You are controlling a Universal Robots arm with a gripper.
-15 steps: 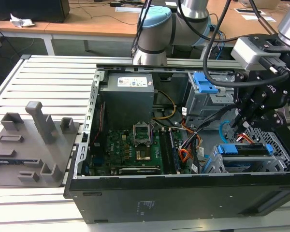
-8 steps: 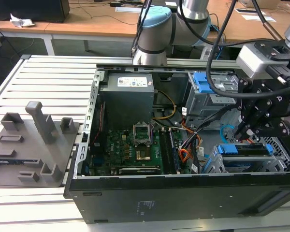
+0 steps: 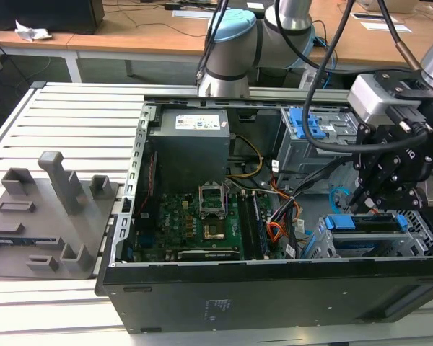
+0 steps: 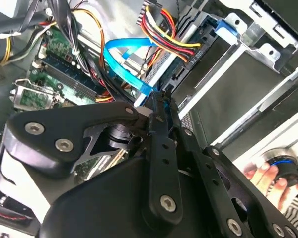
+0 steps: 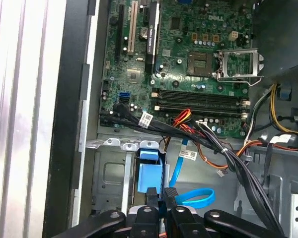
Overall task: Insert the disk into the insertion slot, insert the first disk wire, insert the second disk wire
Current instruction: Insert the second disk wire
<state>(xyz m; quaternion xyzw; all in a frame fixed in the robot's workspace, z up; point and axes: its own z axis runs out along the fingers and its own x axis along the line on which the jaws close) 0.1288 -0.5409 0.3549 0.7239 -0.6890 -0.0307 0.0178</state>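
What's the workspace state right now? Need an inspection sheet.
Surface: slatted aluminium table carrying the open black computer case.
Job's things: disk in bright blue plastic carrier sits in the silver metal drive cage; red, yellow and black wire bundle ends in a black plug at the cage, seating unclear.
Clutter: grey plastic fixture block.
Grippers: black gripper low over the cage, fingers apparently shut on the plug end of the slim light blue flat cable.
Cables: black robot hoses arch over the case.
Surroundings: wooden benches; a person's hand close by.
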